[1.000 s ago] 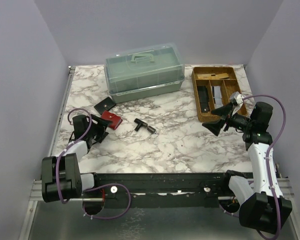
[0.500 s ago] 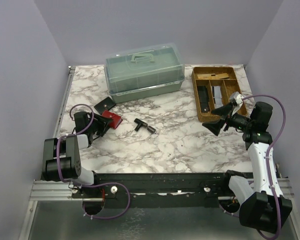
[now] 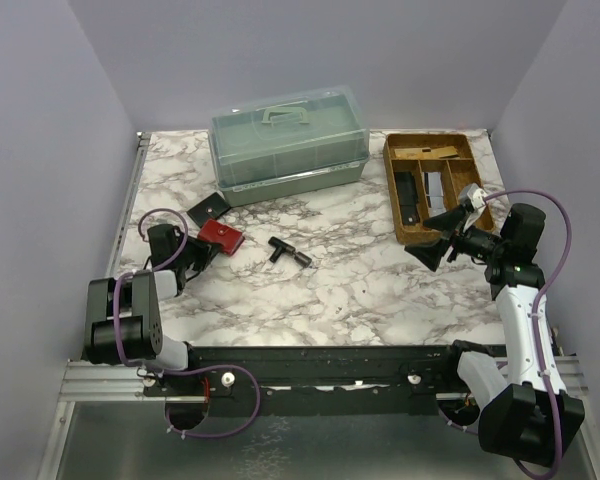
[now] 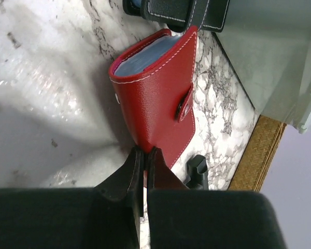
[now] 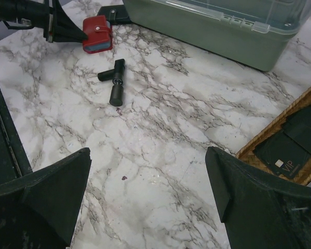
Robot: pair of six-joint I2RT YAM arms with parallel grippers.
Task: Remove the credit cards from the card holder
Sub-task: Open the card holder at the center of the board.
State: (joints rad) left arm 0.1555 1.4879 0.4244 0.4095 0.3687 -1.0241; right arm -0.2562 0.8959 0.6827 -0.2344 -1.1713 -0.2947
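— Our left end effector (image 4: 145, 151) is closed, tips against the red card holder (image 4: 160, 104) near the left edge of the table (image 3: 380, 290). Whether it pinches the cover, we can't tell.
— We see the credit cards (image 4: 145, 52) tucked inside, pale blue edges showing. Our right end effector (image 5: 147, 151) hangs wide open beside the wooden tray (image 3: 390, 190).

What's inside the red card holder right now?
Pale blue-grey card edges show at the open side of the red holder, likely the cards. Its snap strap is fastened, so the card faces and their count are hidden.
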